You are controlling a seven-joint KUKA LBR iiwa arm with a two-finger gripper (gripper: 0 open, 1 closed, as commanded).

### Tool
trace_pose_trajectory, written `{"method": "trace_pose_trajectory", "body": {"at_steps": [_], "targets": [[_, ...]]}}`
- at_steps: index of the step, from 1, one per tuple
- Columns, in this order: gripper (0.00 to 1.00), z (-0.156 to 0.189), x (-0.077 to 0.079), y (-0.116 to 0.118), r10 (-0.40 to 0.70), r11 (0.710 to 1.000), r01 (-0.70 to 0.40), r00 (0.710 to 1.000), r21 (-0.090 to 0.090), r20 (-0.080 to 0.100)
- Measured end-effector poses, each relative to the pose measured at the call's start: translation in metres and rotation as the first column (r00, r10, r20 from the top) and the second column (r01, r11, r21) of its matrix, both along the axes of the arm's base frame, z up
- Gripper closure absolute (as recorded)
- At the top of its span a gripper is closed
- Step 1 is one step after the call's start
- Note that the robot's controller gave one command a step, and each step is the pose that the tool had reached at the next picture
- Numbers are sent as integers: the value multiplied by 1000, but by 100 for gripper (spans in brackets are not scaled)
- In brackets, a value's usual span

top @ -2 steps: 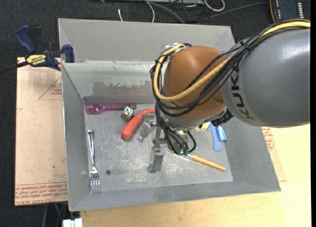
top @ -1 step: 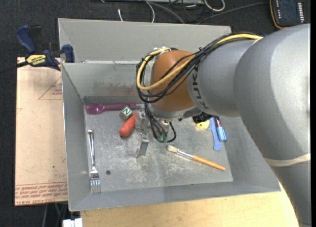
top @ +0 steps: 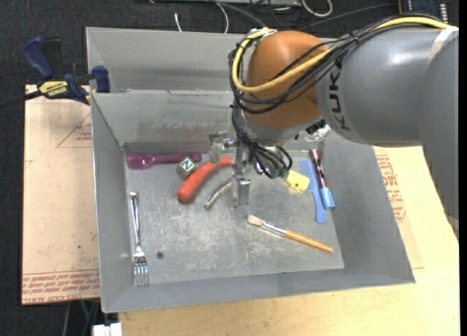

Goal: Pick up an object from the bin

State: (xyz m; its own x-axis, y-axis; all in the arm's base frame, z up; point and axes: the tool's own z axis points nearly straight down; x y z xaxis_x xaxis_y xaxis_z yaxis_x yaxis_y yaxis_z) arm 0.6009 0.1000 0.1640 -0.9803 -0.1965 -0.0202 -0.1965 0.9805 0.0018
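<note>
Grey metal bin (top: 219, 261) with small things loose on its floor.
A metal fork (top: 136, 239) lies along the left side; a purple spoon (top: 149, 159) rests by the back wall, with a green cube (top: 187, 166) and an orange-red carrot-shaped piece (top: 197, 182) just beside it. A paintbrush (top: 288, 234) lies front right, a blue plastic tool and a yellow block (top: 297, 182) behind it.

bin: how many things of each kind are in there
cutlery: 2, purple spoon, fork
pens: 1, red pen
blue plastic tool: 1
paintbrush: 1
orange carrot shape: 1
small pieces: 2, green block, yellow block
grey metal piece by hand: 1
total: 9
</note>
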Motion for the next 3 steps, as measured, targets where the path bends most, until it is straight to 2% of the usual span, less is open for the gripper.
{"method": "trace_pose_trajectory", "body": {"at_steps": [1, 2, 3], "targets": [[0, -89, -15, 16, -325, 946, 325, 945, -4, -22], [0, -92, 31, 6, 282, 959, -282, 959, -5, -4], [100, -88, -6, 15, -290, 957, 290, 957, 0, -18]]}}
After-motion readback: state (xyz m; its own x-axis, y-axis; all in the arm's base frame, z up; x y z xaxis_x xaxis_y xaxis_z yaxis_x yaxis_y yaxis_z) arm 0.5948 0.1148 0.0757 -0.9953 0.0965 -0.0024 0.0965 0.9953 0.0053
